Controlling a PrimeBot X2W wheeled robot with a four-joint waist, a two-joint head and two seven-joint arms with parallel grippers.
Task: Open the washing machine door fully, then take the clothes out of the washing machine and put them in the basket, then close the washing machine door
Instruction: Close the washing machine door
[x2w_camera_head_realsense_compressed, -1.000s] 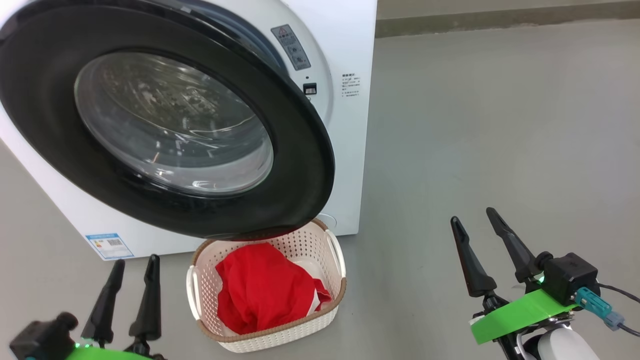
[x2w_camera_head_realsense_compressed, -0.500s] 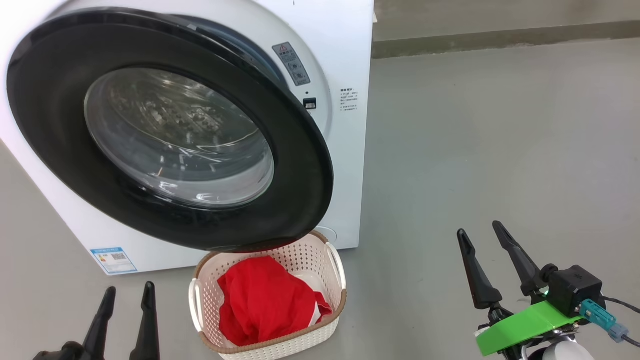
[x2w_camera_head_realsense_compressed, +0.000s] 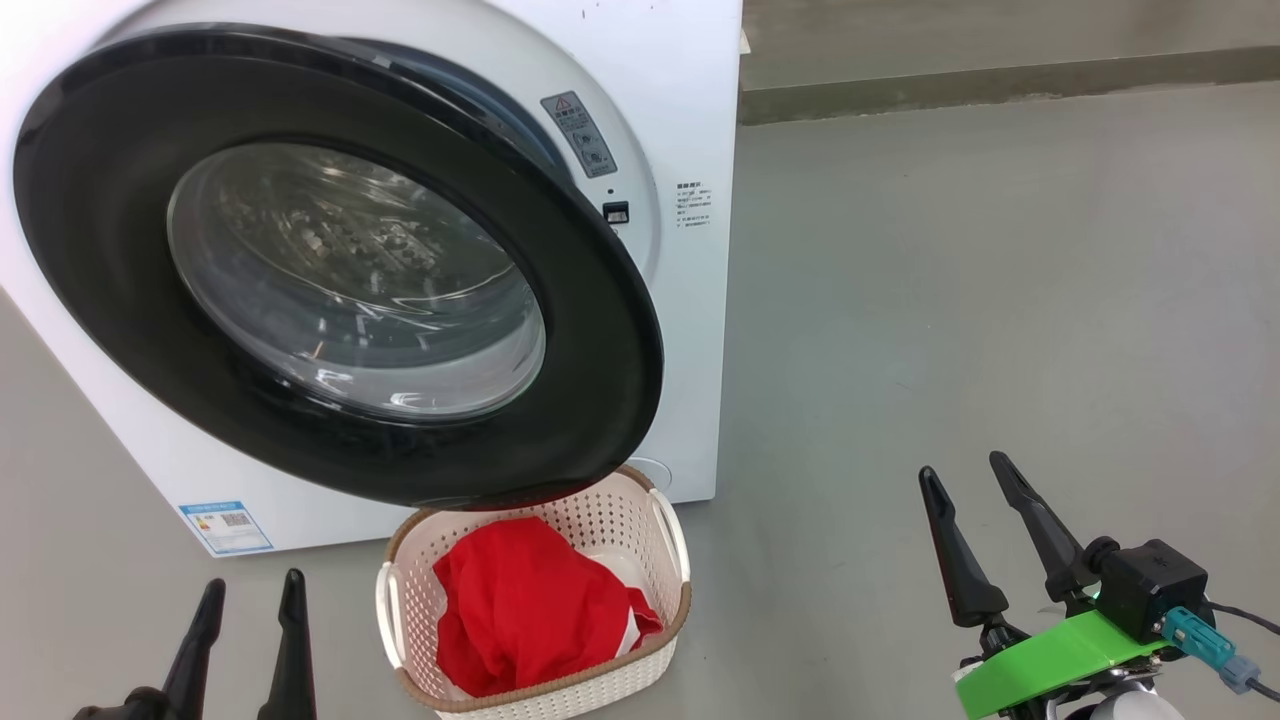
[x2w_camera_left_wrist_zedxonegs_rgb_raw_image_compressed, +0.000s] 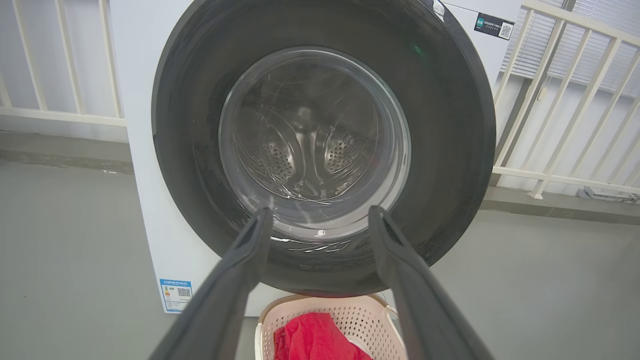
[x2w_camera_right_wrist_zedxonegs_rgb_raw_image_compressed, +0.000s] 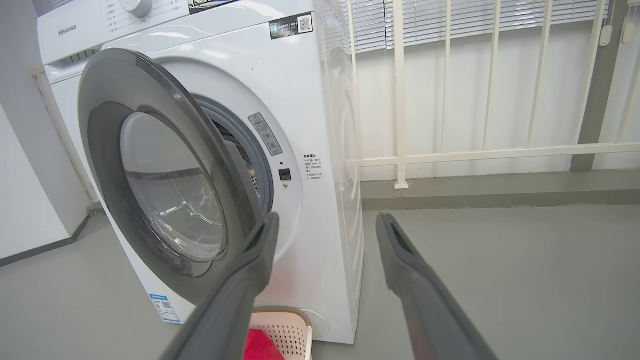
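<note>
Red fabric clothes (x2w_camera_head_realsense_compressed: 530, 600) lay in the cream perforated basket (x2w_camera_head_realsense_compressed: 560, 680)!
Upper left, the black-rimmed round glass door (x2w_camera_head_realsense_compressed: 340, 270) hung ajar, so closing seemingly remained; left gripper (x2w_camera_head_realsense_compressed: 254, 582) and right gripper (x2w_camera_head_realsense_compressed: 962, 466) gaped, empty.

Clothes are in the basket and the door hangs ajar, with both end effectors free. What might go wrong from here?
1. The washing machine door hangs over the back rim of the basket. Swinging it shut might clip the rim, though the gap is hard to judge.
2. The left end effector and right end effector are open and apart from the door. A weak or off-centre push may leave it unlatched.
</note>
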